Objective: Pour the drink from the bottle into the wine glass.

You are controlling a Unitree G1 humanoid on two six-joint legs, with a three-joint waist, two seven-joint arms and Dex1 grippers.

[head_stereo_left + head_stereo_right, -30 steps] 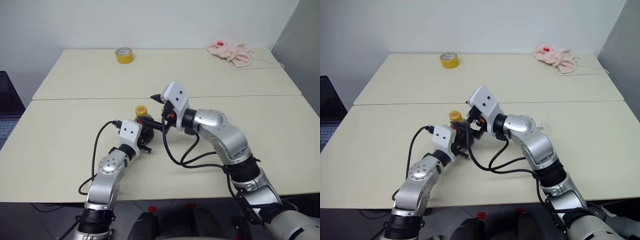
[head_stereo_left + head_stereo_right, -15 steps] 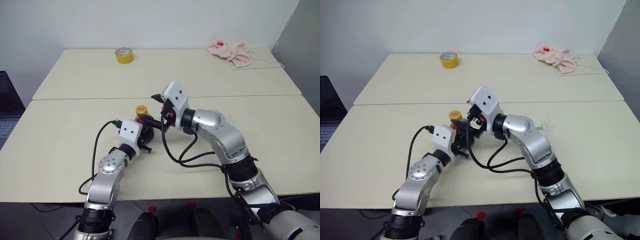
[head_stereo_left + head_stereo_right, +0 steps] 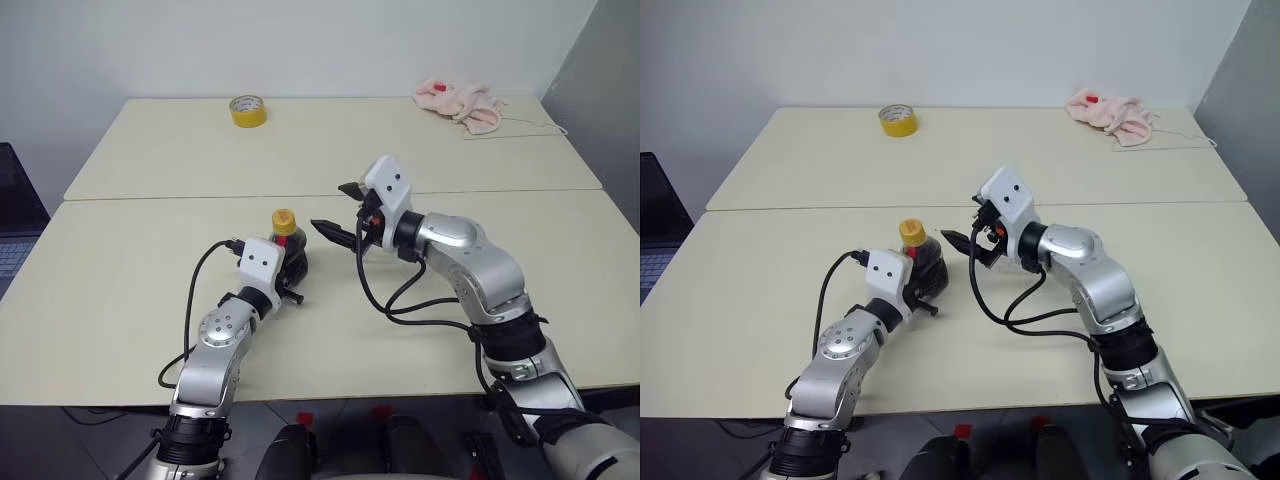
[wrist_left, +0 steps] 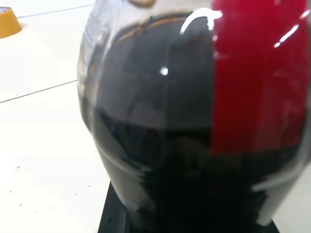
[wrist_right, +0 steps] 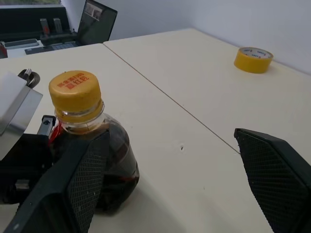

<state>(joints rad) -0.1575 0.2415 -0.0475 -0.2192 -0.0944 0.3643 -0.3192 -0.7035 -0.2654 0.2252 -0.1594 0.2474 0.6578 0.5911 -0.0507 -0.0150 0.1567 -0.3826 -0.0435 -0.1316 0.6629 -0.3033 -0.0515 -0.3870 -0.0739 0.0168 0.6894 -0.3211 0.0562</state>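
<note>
The bottle (image 3: 287, 247), squat and clear with a yellow cap (image 3: 283, 219), stands upright on the near table and holds the dark drink (image 4: 160, 160). A red label (image 4: 257, 82) shows on it in the left wrist view. My left gripper (image 3: 291, 268) is shut on the bottle's lower body. My right gripper (image 3: 331, 208) hangs open to the right of the cap, apart from it and pointing toward it. The right wrist view has the capped bottle (image 5: 82, 141) ahead, off toward one finger. The wine glass is hidden.
A yellow tape roll (image 3: 248, 110) lies on the far table at the back left. A pink cloth (image 3: 460, 101) lies at the back right. A seam (image 3: 180, 197) divides the two tables. A laptop (image 5: 98, 20) sits off the table's left side.
My right gripper has drawn away from the bottle's cap to the right, still open, and the cap now shows fully. The left gripper and bottle have not moved.
</note>
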